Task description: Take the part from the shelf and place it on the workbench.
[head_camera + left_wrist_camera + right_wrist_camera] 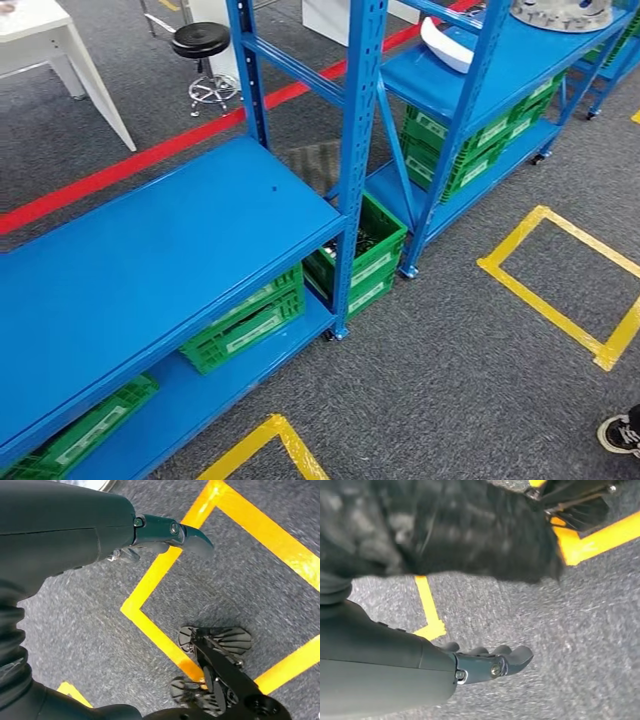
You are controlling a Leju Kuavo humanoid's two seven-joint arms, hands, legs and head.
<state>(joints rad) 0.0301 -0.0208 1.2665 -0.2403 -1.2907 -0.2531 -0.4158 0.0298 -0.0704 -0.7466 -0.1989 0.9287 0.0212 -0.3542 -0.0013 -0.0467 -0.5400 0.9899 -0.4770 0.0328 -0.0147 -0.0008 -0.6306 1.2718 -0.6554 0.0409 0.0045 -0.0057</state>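
Note:
A white curved part [445, 45] lies on the middle level of the far blue shelf [521, 60]. A grey metal disc-shaped part [562, 12] sits further right on that level. The near blue shelf [151, 260] has a bare top level. My left hand [113, 530] hangs over grey carpet and yellow floor tape, its thumb stretched out and nothing in it. My right hand [444, 667] also hangs over the carpet, fingers [482, 651] straight and apart, holding nothing.
Green crates [249, 320] fill the lower shelf levels, with another [370, 255] between the uprights. Yellow taped squares [558, 290] mark the carpet. A black stool [202, 45], a white table [45, 30] and a red floor line lie beyond. A person's shoe [623, 432] is at the lower right.

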